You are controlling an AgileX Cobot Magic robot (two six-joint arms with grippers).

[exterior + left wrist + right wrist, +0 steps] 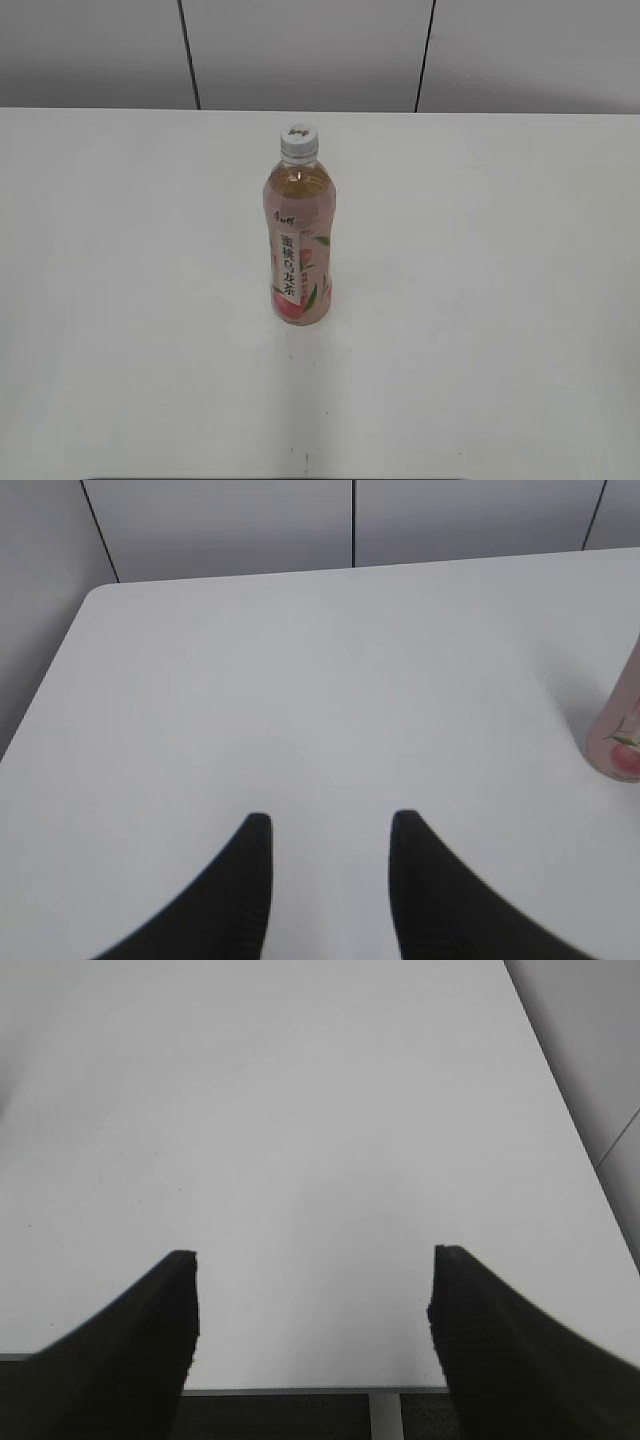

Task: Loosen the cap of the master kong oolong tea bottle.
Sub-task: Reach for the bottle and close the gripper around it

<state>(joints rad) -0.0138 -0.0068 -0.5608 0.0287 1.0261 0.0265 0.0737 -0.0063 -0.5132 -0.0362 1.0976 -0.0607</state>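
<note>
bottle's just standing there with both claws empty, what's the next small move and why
Probably bring the left claw rightward toward the master kong oolong tea bottle to steady its body. The bottle stands upright and untouched on the table, its cap on; only its base shows at the right edge of the left wrist view. Both claws are open and hold nothing; the right claw sees only bare table.

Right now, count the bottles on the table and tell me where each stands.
1: the tea bottle stands upright mid-table, cap on; the left wrist view catches its base at the right edge. Nothing could hide another.

A white table (120, 300) stands before a grey panelled wall (300, 50) with dark seams.
</note>
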